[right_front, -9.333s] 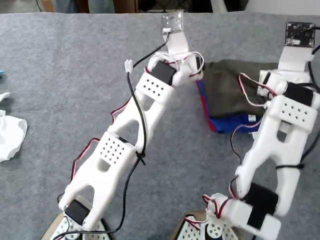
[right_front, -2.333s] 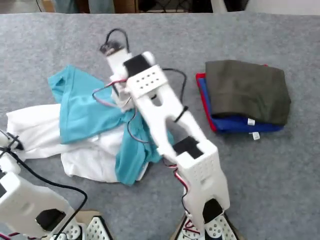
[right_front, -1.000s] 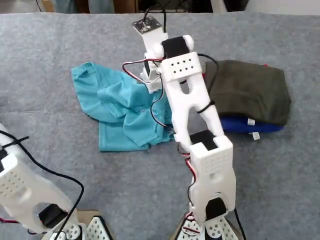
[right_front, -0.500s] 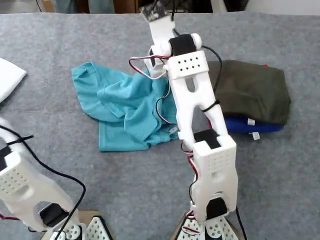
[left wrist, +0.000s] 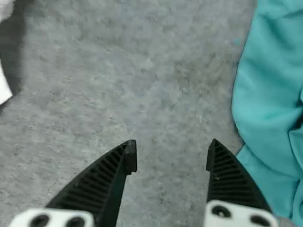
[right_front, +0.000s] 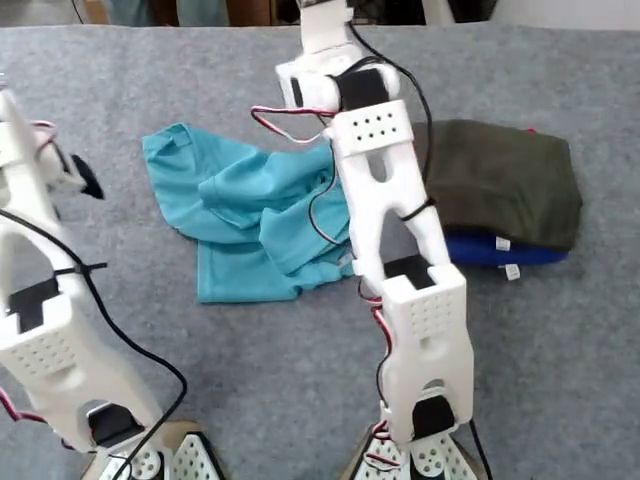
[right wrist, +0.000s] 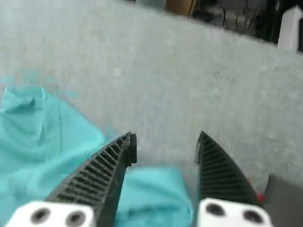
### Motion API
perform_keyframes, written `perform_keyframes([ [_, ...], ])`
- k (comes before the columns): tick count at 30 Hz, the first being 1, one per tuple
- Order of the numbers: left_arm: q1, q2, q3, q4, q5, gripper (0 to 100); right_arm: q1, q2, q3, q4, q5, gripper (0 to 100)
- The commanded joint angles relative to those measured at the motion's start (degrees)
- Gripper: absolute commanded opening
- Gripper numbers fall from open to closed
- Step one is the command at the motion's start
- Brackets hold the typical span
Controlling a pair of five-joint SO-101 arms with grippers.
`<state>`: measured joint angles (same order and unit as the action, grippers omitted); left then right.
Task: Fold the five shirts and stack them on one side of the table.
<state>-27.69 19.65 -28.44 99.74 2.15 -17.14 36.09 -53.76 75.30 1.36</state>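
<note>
A crumpled teal shirt (right_front: 250,215) lies mid-table. At the right, a folded olive shirt (right_front: 500,180) tops a folded blue one (right_front: 485,250). My right gripper (right_front: 292,92) hangs open over the far edge of the teal shirt (right wrist: 42,142), nothing between its fingers (right wrist: 116,158); the right wrist view puts its midpoint (right wrist: 165,146) above grey cloth. My left gripper (right_front: 75,175) stands open at the table's left, over bare table (left wrist: 142,85), beside the teal shirt (left wrist: 270,104), with midpoint (left wrist: 170,153) empty.
Grey cloth covers the table (right_front: 150,70). A white cloth (left wrist: 4,90) shows at the edge of the left wrist view. Dark room clutter (right wrist: 236,16) lies beyond the table's far edge. The near right of the table (right_front: 560,380) is bare.
The white shirt has gone to the table's left side. My left arm has swung in over the left of the table. My right gripper has let go of the teal shirt and moved toward the far edge.
</note>
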Motion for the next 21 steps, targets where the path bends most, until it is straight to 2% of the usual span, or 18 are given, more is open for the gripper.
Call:
perform_keyframes([
  [1, 6.7, -8.6, 5.5, -0.1, -1.0, 26, 1.5, -5.7, -5.9, 17.8, 5.9, 22.3],
  [4, 14.2, -17.0, 12.8, -2.9, -0.7, 26, 4.6, -7.3, -10.2, 25.8, 10.2, 22.3],
  [8, 26.8, -28.7, 27.9, -8.9, -0.5, 26, 12.7, -11.9, -12.2, 25.8, 10.1, 22.2],
  [12, 37.2, -35.6, 44.4, -19.4, 1.1, 26, 20.0, -19.6, -8.1, 25.9, 10.1, 22.2],
  [17, 45.1, -35.8, 53.7, -29.8, 10.1, 26, 26.9, -27.3, 3.6, 25.8, 10.1, 22.2],
  [21, 47.4, -35.7, 55.0, -36.2, 15.2, 26, 29.2, -30.4, 14.3, 25.5, 10.1, 22.2],
])
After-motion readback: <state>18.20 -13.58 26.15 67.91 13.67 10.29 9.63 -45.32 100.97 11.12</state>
